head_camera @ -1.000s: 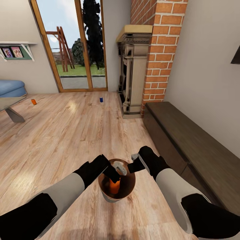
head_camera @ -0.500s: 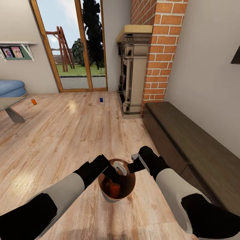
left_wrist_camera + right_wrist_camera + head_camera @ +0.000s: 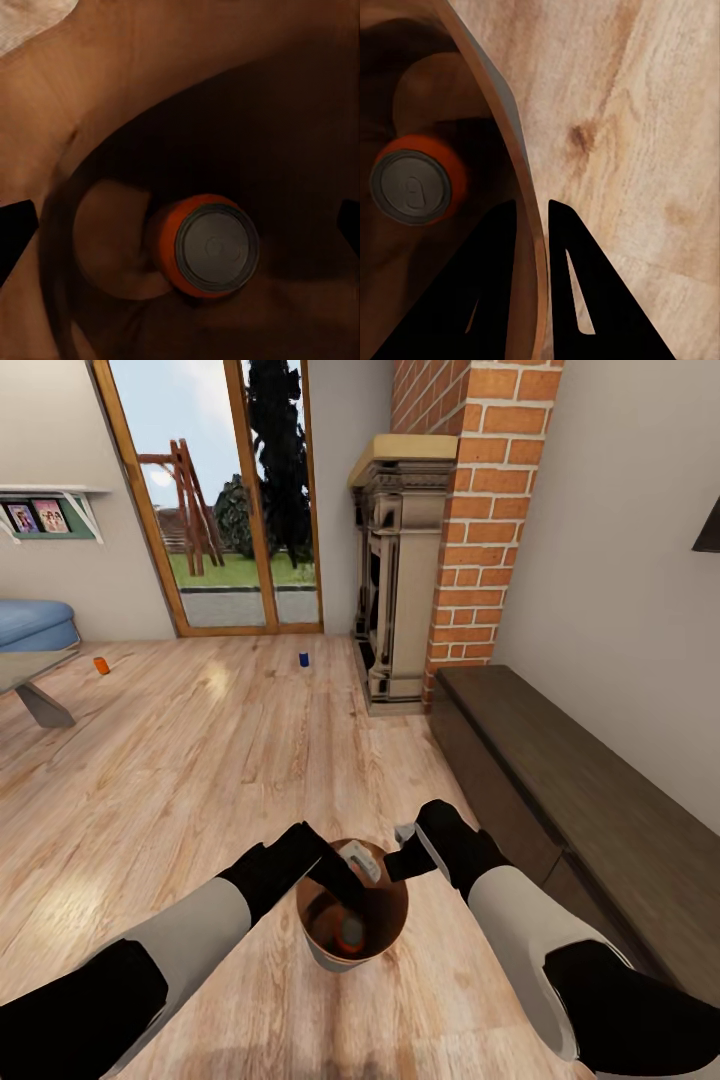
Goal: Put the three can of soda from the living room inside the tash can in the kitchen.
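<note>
I'm in the living room on the wood floor (image 3: 200, 760), my right hand (image 3: 534, 247) clamped on the trash can's (image 3: 385, 940) rim. My left hand (image 3: 340, 880) hangs spread above an orange can (image 3: 206, 246) standing inside. Another orange can (image 3: 101, 666) and a blue can (image 3: 303, 658) sit far off by the glass doors (image 3: 215, 500).

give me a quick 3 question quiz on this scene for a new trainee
1. True or false: an orange can stands on the bottom of the bucket.
2. What does the right claw grip?
A. a can
B. the bucket's rim
C. nothing
3. How many cans lie out on the floor by the glass doors, and in what colours?

Key
1. True.
2. B: one finger is inside the wall, one outside.
3. Two: an orange can near the sofa and a blue can near the fireplace.
</note>
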